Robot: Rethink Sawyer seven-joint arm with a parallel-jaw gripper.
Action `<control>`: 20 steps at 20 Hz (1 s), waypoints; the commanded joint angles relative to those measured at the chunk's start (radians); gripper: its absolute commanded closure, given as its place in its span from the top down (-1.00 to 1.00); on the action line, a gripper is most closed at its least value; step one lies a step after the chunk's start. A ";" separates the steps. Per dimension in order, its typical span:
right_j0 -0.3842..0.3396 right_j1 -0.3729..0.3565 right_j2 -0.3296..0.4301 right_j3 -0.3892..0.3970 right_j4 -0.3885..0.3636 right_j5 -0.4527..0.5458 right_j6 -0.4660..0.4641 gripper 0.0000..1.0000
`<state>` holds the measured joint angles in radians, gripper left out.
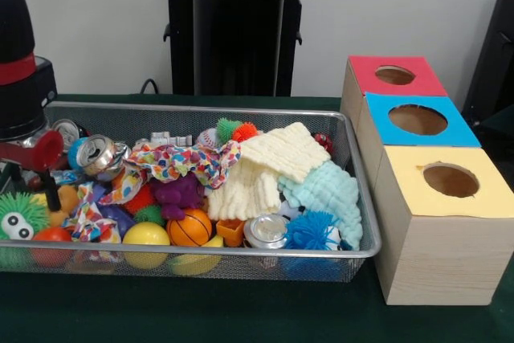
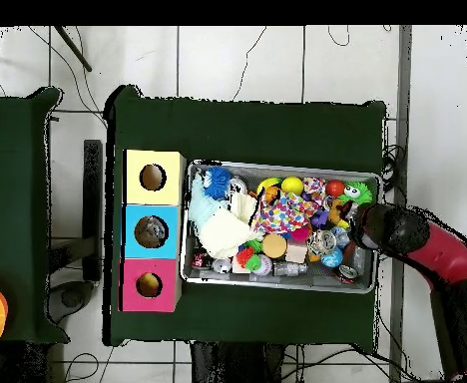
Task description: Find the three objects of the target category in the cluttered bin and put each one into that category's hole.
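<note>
Bin [image 1: 201,114] first, front view: it's a wire mesh tray on the green table [image 1: 241,311], crammed with stuff. I count at least three cans, two tipped near the left end [image 1: 103,153] and one upright at the front wall [image 1: 266,230]. Cloths, three: a cream one [image 1: 265,168], a mint one [image 1: 329,194] and a confetti-print one [image 1: 181,162]. Balls: a yellow one [image 1: 145,235], a little basketball [image 1: 189,227] and a blue spiky one [image 1: 312,232], plus a green fuzzy toy with googly eyes [image 1: 20,216]. Just beside the bin's right end sit three wooden boxes in a row, each with one round hole: red top [image 1: 395,75], blue top [image 1: 418,120], yellow top [image 1: 451,180]. The arm [image 1: 20,62] hangs over the bin's left end, gripper [image 1: 36,168] down among the toys, but I can't tell how it's set.

Overhead view: same three boxes stacked yellow [image 2: 153,178], blue [image 2: 152,231], red [image 2: 149,285] along one short end of the bin [image 2: 277,167]. The arm [image 2: 417,239] reaches over the opposite end.
</note>
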<state>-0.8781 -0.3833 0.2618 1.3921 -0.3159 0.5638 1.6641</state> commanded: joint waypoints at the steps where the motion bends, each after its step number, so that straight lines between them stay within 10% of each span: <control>1: 0.004 0.068 0.090 0.062 -0.042 -0.124 -0.009 1.00; 20: 0.037 0.037 0.033 0.187 -0.037 -0.254 0.074 1.00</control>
<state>-0.8750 -0.3784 0.2612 1.4688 -0.3155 0.3406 1.6641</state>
